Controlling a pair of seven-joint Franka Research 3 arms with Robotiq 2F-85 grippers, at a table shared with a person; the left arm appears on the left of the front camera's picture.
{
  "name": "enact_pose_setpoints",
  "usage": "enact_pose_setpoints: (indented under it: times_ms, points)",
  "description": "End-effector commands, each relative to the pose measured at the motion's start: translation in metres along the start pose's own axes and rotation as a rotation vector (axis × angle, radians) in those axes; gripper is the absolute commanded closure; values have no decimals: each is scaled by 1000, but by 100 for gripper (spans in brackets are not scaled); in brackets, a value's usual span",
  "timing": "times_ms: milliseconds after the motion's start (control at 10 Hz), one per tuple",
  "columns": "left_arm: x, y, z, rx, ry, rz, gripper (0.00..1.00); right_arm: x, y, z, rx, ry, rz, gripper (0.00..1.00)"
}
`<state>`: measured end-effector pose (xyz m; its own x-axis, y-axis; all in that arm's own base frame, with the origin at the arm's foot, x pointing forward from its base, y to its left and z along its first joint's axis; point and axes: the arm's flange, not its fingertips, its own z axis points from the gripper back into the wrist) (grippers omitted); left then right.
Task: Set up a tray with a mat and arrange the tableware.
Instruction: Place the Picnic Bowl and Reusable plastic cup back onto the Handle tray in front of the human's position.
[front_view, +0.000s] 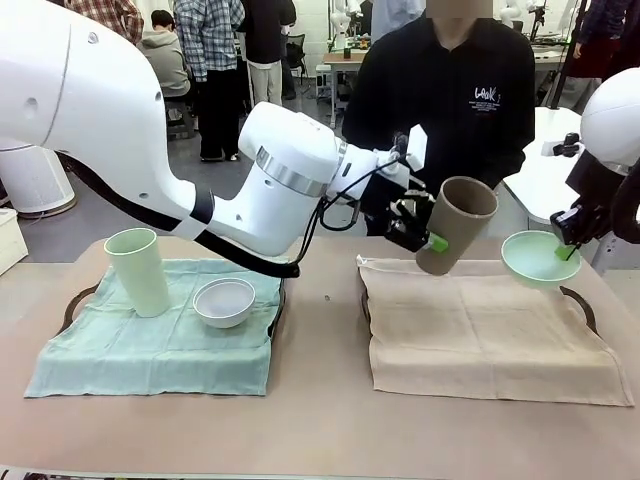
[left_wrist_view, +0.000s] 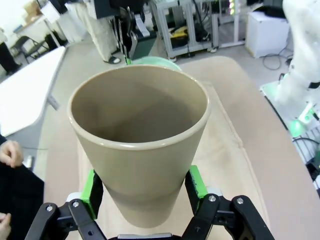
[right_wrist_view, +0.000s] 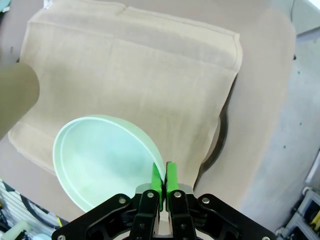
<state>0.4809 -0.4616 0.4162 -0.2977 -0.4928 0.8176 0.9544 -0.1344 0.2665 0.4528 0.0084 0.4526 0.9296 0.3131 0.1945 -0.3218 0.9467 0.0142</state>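
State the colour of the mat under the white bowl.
Pale mint green; the mat under the white bowl shows best in the front view.

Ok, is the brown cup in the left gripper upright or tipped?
Tipped. In the front view the tan-brown cup leans with its open mouth up and to the right, held in the air by the left gripper above the beige mat.

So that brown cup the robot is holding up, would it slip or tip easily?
The tan-brown cup looks rigid and probably light. Its matte, tapered wall narrows toward the left gripper, so it might creep outward. Tall on a narrow base, it may tip on the beige mat.
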Motion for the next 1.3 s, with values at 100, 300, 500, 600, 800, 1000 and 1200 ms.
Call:
enact_pose_setpoints:
  times_ms: [100, 300, 500, 600, 800, 1000, 1200]
  points:
    - [-23, -6, -5, 21, 6, 66, 17, 6, -6, -24, 31, -20, 37, 96]
    - [-38, -13, -11, 35, -70, 144, 17, 8, -7, -40, 55, -18, 61, 96]
    - [-50, -14, -14, 69, -180, 206, 17, 10, -11, -57, 94, -26, 80, 96]
    - [-57, -16, -17, 71, -212, 225, 17, 11, -14, -63, 101, -28, 83, 96]
    - [-74, -21, -26, 68, -264, 211, 17, 13, -19, -73, 110, -45, 83, 96]
    - [-59, -10, -22, 62, -213, 248, 17, 11, -13, -65, 90, -9, 68, 96]
    - [-59, -10, -22, 62, -213, 248, 17, 11, -13, -65, 90, -9, 68, 96]
